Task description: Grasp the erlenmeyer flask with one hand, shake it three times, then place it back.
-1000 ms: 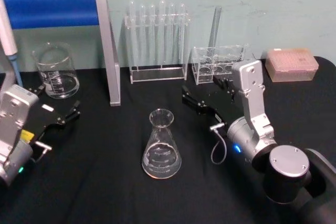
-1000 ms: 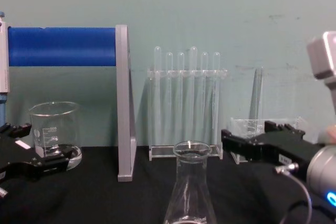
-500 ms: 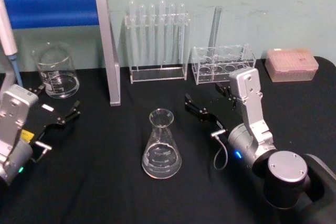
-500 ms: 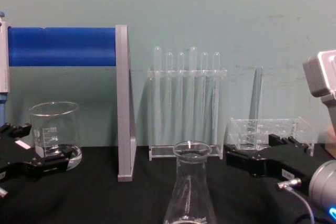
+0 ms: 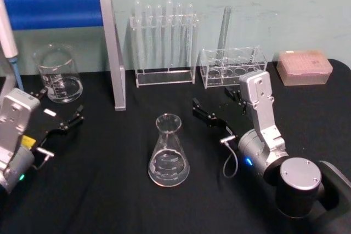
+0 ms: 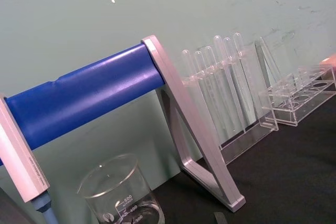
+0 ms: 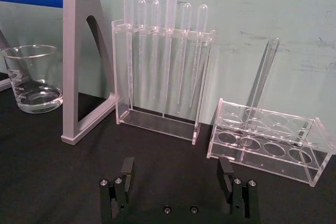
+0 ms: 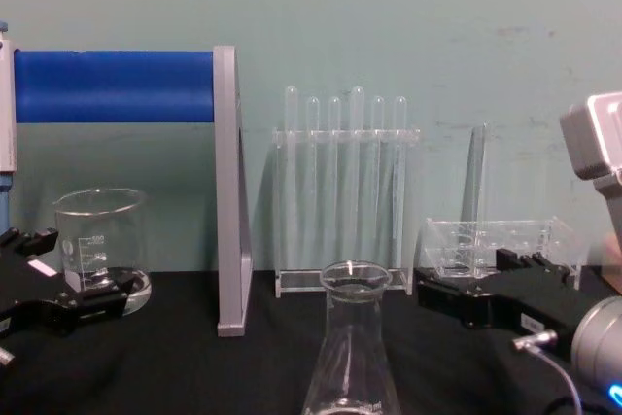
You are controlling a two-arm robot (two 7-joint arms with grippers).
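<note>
Right end effector (image 5: 216, 106) spread, empty, beside one clear conical glass erlenmeyer flask (image 5: 168, 152) on black desk (image 5: 109, 190); six tubes (image 5: 164, 31) racked.

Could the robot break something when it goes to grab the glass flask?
Maybe. The erlenmeyer flask stands free on the black table, so a bump from the open right gripper beside it could tip it. A wide shake could also hit the pipette rack or the tube rack behind.
</note>
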